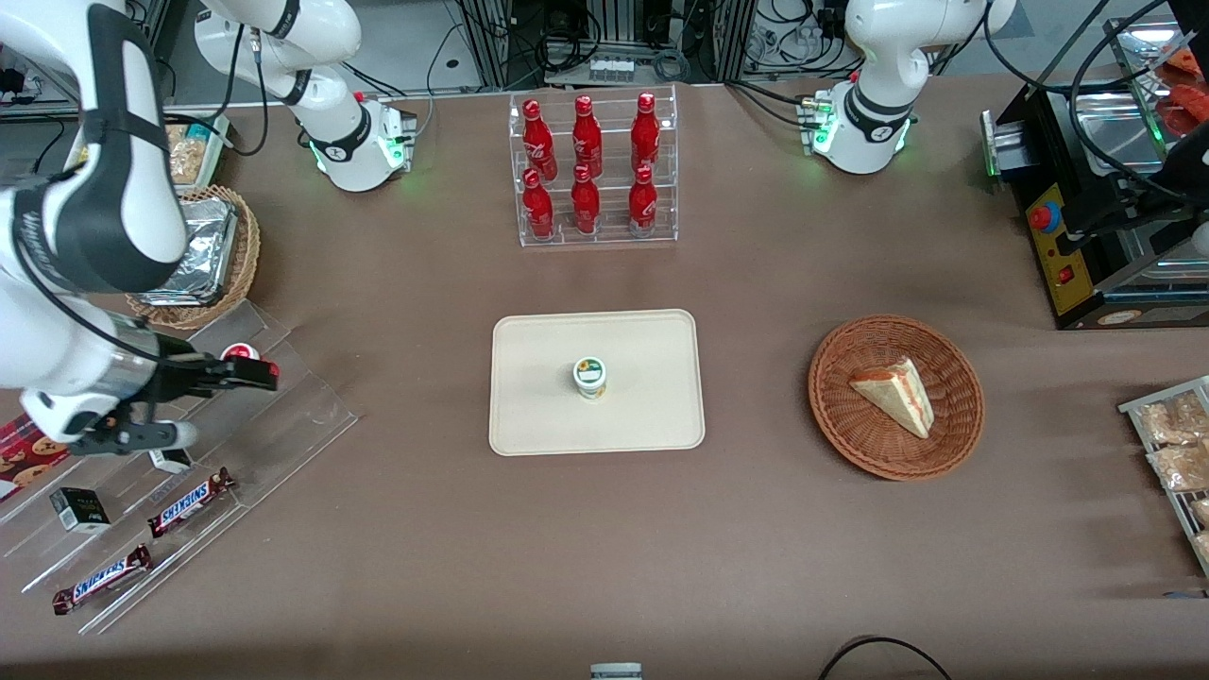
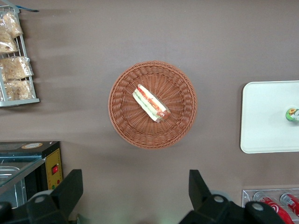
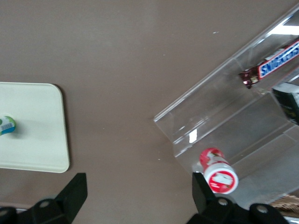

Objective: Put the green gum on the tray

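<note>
The green gum (image 1: 590,377) stands upright near the middle of the cream tray (image 1: 652,416), its white lid facing up. It also shows in the right wrist view as the green gum (image 3: 6,125) on the tray (image 3: 42,140). My gripper (image 1: 215,404) hovers toward the working arm's end of the table, well away from the tray, over the edge of a clear acrylic shelf (image 1: 283,406). The gripper (image 3: 138,191) is open with only bare tablecloth between its fingers. A red gum bottle (image 3: 218,171) stands on the shelf just beside one finger.
The shelf also holds Snickers bars (image 1: 192,501) and a small black box (image 1: 78,509). A rack of red bottles (image 1: 592,170) stands farther from the camera than the tray. A wicker basket (image 1: 954,434) with a sandwich lies toward the parked arm's end. A foil-filled basket (image 1: 247,247) sits near the shelf.
</note>
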